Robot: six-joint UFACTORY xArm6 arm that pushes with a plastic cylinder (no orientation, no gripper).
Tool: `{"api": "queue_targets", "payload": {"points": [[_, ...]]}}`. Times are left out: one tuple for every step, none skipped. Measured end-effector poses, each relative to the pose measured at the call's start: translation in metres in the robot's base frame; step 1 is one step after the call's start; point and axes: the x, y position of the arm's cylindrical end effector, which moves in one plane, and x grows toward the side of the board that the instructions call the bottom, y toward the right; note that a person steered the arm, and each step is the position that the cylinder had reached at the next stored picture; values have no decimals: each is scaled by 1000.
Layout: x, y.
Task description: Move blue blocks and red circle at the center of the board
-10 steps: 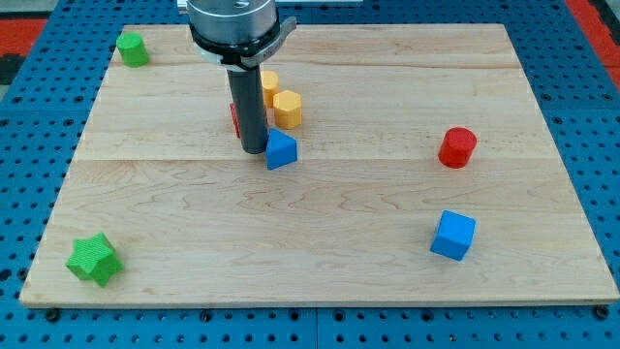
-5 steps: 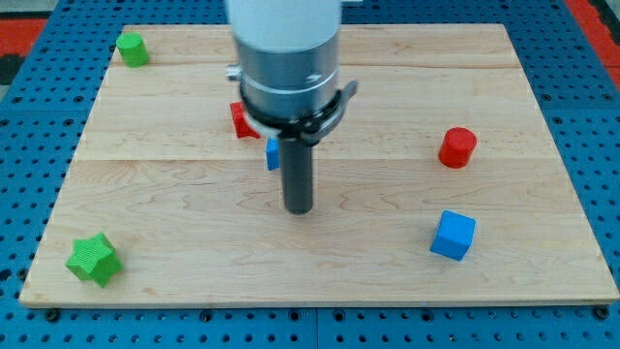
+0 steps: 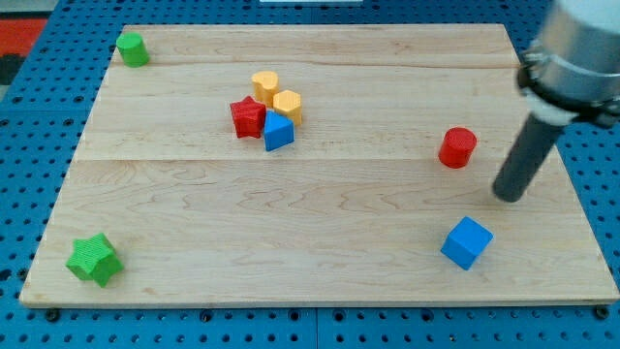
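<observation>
My tip (image 3: 509,197) is at the view's right, right of and a little below the red circle (image 3: 457,147) and above-right of the blue cube (image 3: 467,242); it touches neither. The blue cube lies turned near the view's bottom right. A second blue block (image 3: 277,132), wedge-like, sits left of the board's middle, pressed against a red star (image 3: 248,117) and a yellow hexagon (image 3: 287,105).
A yellow heart (image 3: 264,84) stands just above the cluster. A green cylinder (image 3: 132,47) is at the top-left corner and a green star (image 3: 94,259) at the bottom-left corner. The wooden board (image 3: 320,262) ends just right of my tip.
My tip has swept from the board's middle to the far right. The blue cube has shifted slightly right and down and turned. The blue wedge has shifted slightly up; the rest of the cluster at the left stays in place.
</observation>
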Motion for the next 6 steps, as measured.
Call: {"api": "queue_targets", "payload": {"points": [[-40, -41], [-101, -87], [-127, -141], [-117, -180], [-91, -132], [-100, -181]]}}
